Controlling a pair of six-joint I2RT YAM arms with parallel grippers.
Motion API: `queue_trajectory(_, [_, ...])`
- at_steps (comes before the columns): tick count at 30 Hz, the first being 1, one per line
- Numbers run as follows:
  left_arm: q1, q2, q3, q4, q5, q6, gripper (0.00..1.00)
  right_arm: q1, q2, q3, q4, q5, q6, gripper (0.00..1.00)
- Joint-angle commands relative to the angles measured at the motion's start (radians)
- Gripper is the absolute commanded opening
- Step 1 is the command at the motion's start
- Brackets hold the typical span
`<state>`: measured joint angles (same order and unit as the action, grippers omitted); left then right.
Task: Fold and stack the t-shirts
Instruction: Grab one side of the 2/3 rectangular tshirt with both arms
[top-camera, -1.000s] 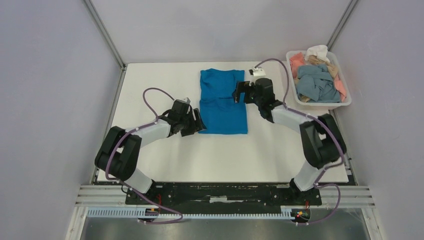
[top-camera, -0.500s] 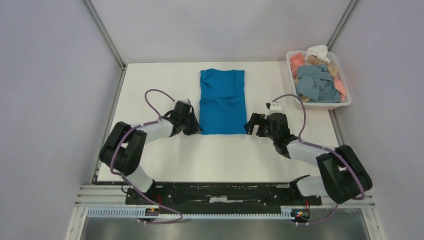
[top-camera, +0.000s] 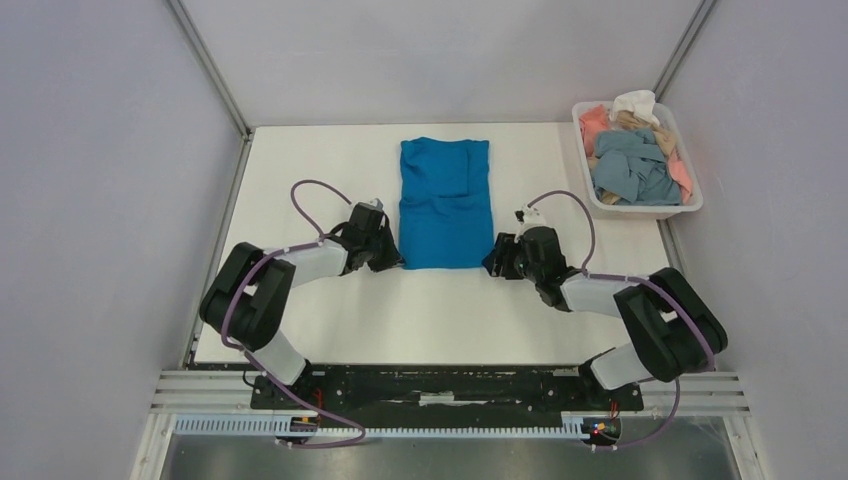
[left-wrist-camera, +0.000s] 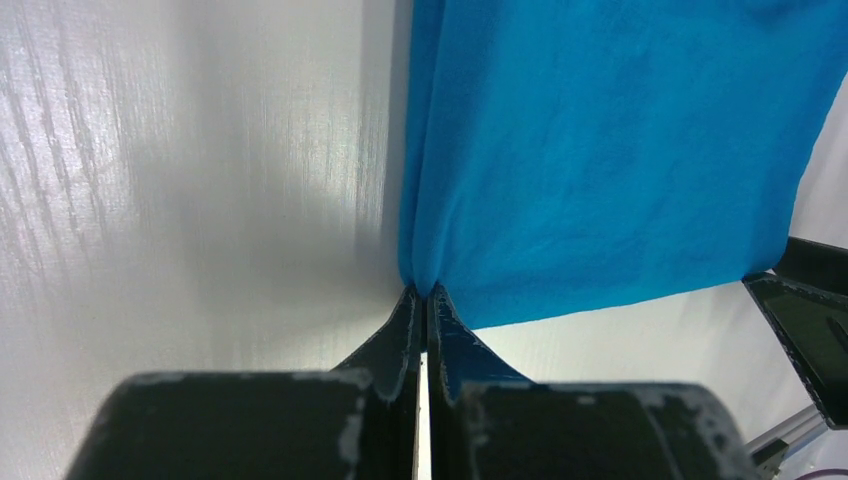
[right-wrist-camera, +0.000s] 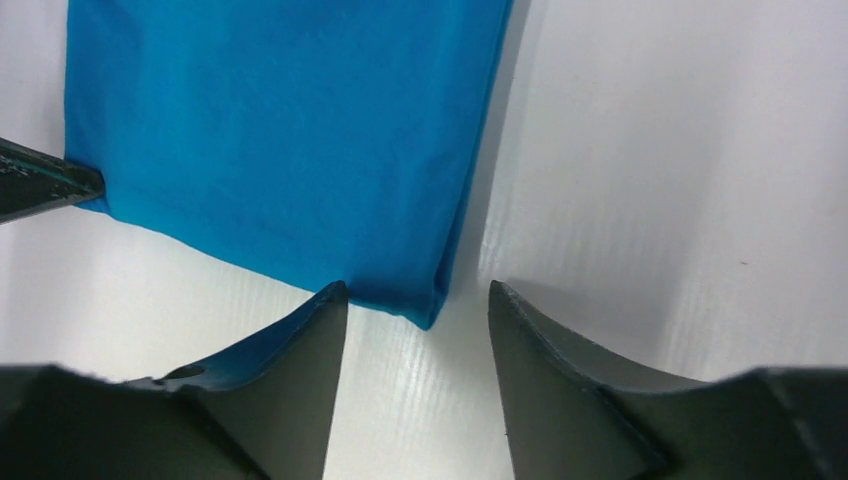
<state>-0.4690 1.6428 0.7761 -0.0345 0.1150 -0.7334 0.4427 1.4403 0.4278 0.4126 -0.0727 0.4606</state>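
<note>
Grippers at the two near corners of the folded blue t-shirt (top-camera: 445, 200).
At the shirt's near-left corner, your left gripper (left-wrist-camera: 422, 292) is fully closed, its fingertips pinching the cloth edge. The shirt lies flat on the white table (top-camera: 300, 160) as a tall rectangle between both arms. At the shirt's near-right corner, your right gripper (right-wrist-camera: 418, 288) stands partly open, one finger on each side of the corner, clamping nothing. Well to the right of the shirt, level with its far end, a white tray (top-camera: 640, 209) holds the remaining t-shirts (top-camera: 630, 165) in a loose heap.
</note>
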Motion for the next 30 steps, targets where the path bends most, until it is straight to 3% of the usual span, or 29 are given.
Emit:
queue_trajectory(1, [-0.007, 0.007, -0.033, -0.049, -0.04, -0.005, 0.02, 0.02, 0.067, 0.042, 0.043, -0.031, 0.01, 0.49])
queue_trajectory(9, [-0.007, -0.006, -0.042, -0.064, -0.054, -0.009, 0.02, 0.027, 0.085, -0.002, 0.089, -0.061, 0.025, 0.02])
queue_trajectory(17, [-0.066, -0.129, -0.197, -0.058, -0.091, -0.066, 0.02, 0.074, -0.023, -0.15, 0.062, -0.053, 0.075, 0.0])
queue_trajectory(23, [-0.164, -0.329, -0.382, -0.078, -0.138, -0.153, 0.02, 0.212, -0.254, -0.329, -0.029, 0.015, 0.14, 0.0])
queue_trajectory(30, [-0.4, -0.602, -0.536, -0.138, -0.193, -0.317, 0.02, 0.339, -0.562, -0.489, -0.21, 0.002, 0.256, 0.0])
